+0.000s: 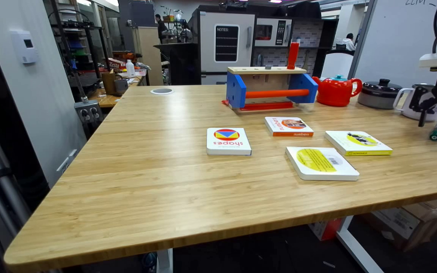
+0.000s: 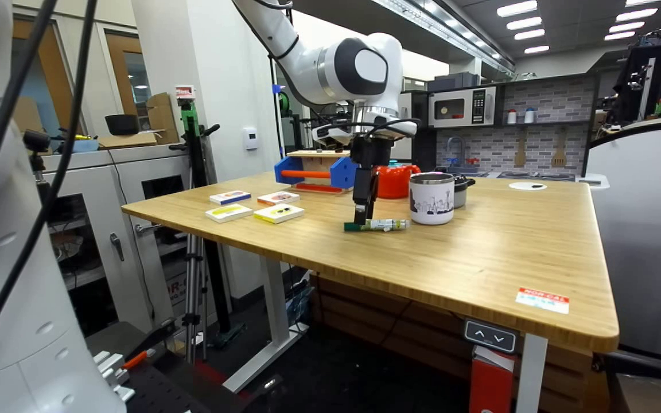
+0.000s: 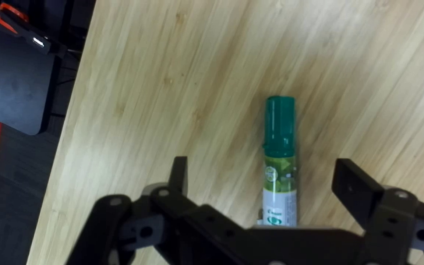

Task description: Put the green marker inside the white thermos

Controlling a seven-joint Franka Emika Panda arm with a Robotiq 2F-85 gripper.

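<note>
The jaws are apart by the green marker [image 3: 280, 165], near the white cup [image 2: 431, 198] and an edge of the desk [image 2: 514, 246].

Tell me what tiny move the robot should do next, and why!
Probably lower the gripper a little, jaws open. The wrist view shows the green marker lying between its spread fingers, and in an exterior view a fingertip seems to end just above the table, so going lower may give a better grip.

Free gap either side of marker [image 3: 280, 147], between spread fingers [image 3: 355, 195]. Mug [image 2: 432, 206] close by marker's pale end, in the way there. Pot [image 2: 461, 194], kettle [image 2: 395, 183] block further back.
</note>
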